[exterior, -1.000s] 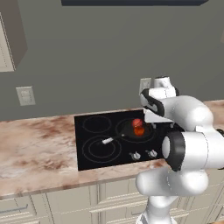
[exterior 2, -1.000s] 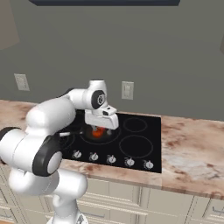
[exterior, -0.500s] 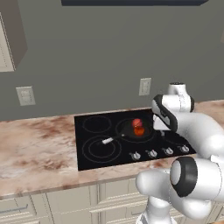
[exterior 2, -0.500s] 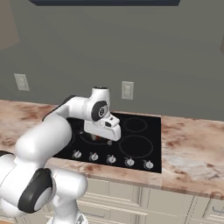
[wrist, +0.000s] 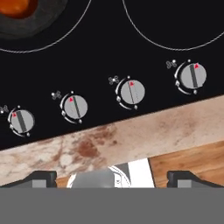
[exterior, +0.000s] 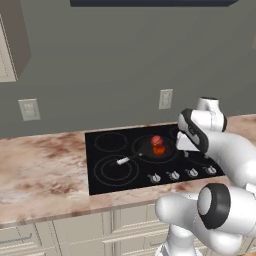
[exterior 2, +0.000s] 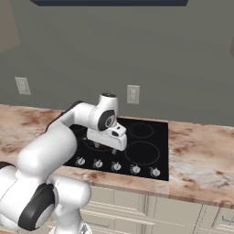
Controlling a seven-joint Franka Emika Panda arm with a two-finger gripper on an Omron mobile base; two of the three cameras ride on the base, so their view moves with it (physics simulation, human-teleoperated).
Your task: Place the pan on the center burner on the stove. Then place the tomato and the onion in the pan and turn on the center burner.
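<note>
Arm reaches forward from the base with the wrist turned down over the front edge of the stove [exterior: 102, 170]; in the right base view the white hand block hangs above the knob row, hiding most of the pan's burner. Gripper [wrist: 112, 177] has its jaws spread wide with nothing between them: the two dark fingertips [wrist: 39, 178] sit at the far corners of the hand view, well apart. In the hand view the gripper hangs above the front strip of the marbled counter [wrist: 131, 140], near the knobs [wrist: 132, 92] but not touching any. Four knobs show in that view, each silver with a dark bar, a small red pointer mark and a tiny pale burner symbol beside it; no readable lettering. Pan [exterior: 145, 150] sits on the center burner ring, its handle pointing to the robot's left and its pale tip [exterior: 121, 161] lying over the front-left ring. Tomato [exterior: 159, 149] and onion [exterior: 156, 140] both lie inside the pan, touching or nearly so, the onion behind. Hand view catches an edge of the pan and an orange ball at upper left. Wall outlet [exterior: 165, 98] behind the stove, a second outlet [exterior: 28, 109] farther left, cabinet fronts [exterior: 85, 230] below the counter.
</note>
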